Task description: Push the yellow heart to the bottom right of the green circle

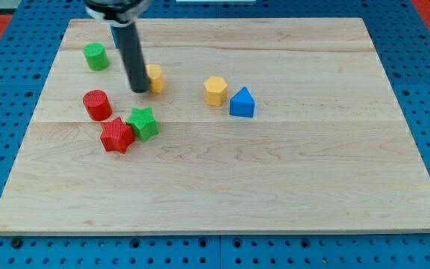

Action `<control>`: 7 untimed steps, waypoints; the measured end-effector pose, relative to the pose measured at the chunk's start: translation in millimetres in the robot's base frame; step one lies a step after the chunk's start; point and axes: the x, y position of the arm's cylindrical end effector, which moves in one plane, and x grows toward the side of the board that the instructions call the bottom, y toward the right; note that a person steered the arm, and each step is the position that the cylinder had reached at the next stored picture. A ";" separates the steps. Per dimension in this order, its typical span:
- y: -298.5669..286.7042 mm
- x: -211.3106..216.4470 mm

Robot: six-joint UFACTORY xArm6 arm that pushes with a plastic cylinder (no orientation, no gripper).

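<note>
Green circle (95,56) sat up-left of my tip (139,90). Red cylinder (97,104) lay just down-left of it, with the red star (116,135) and green star (143,123) touching below. My tip, a bare rod with nothing to open or close, pressed the yellow heart's (155,78) left side. Yellow hexagon (215,90) and blue triangular block (242,103) stood together well right.

wooden board (275,172) carrying eight coloured blocks.
</note>
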 end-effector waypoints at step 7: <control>28.3 -44.8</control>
